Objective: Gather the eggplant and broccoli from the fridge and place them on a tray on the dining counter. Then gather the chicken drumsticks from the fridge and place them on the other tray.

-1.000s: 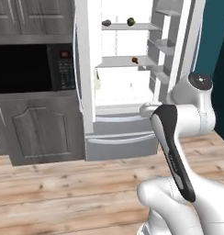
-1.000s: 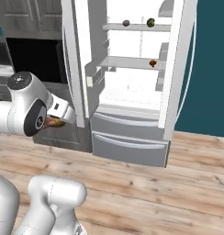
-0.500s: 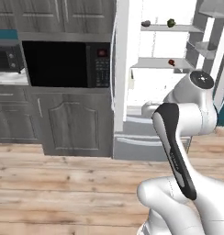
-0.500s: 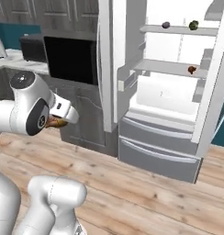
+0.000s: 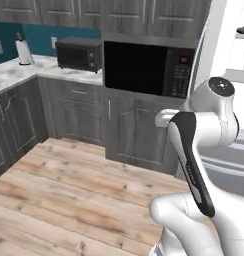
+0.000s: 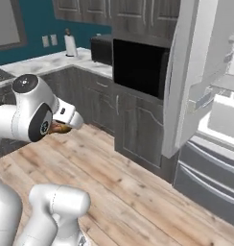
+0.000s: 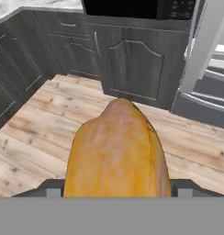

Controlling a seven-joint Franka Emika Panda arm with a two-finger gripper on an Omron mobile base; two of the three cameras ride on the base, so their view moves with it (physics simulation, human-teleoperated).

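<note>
Carrying a drumstick (image 7: 117,151), gripper (image 7: 116,187) jaws clamped on it, arm held above the floor (image 5: 69,190); fridge (image 6: 210,125) at right. Likely early phase: eggplant, broccoli and another drumstick remain in the fridge.

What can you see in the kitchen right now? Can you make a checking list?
Surface: marble counter, wood floor.
Job's things: golden-brown drumstick between the jaws.
Clutter: paper towel roll, small toaster oven on the counter.
Grippers: gripper shut on the drumstick.
Cables: nothing seen.
Surroundings: grey cabinets, built-in microwave, open fridge, teal wall.
</note>
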